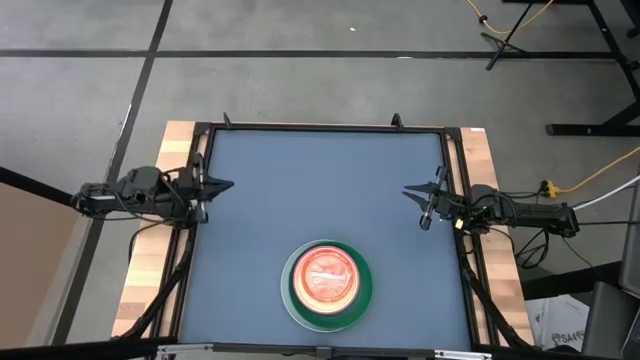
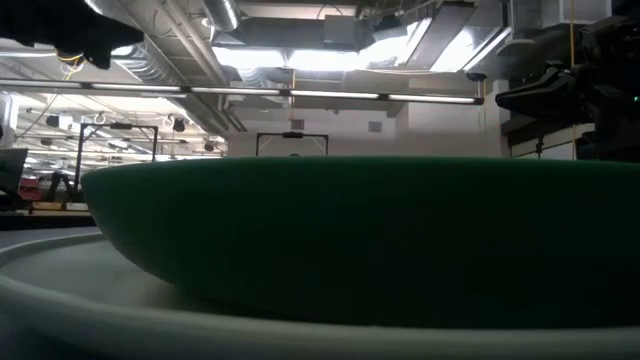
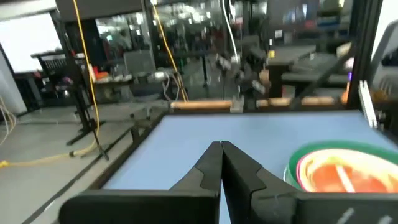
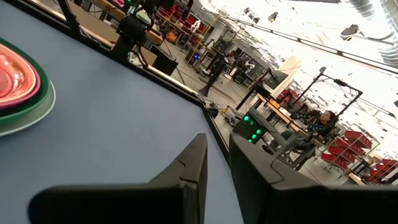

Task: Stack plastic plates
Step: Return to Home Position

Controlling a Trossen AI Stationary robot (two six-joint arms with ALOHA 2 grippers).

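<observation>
The stack of plates [image 1: 326, 284] sits at the table edge nearest the low camera, approx. midway btw the two arms. We see a big white plate [image 1: 288, 300] at the bottom and a dark green plate [image 1: 365, 288] nested in it. Above those come a pink plate [image 4: 33, 81] rim and a reddish-orange top plate [image 1: 325, 278]. We can't count the smaller layers in the middle from above. No loose plate shows anywhere else on the blue table [image 1: 320, 170], so we judge the stacking itself done. What's left is only parking the arms.

The left claw [image 1: 226, 185] hangs over the table's left edge, fingers pressed together, holding nothing. The right claw [image 1: 410, 192] hangs over the right edge, fingers a little apart w/ bare table showing btw them, also empty. Both are well apart from the stack.
</observation>
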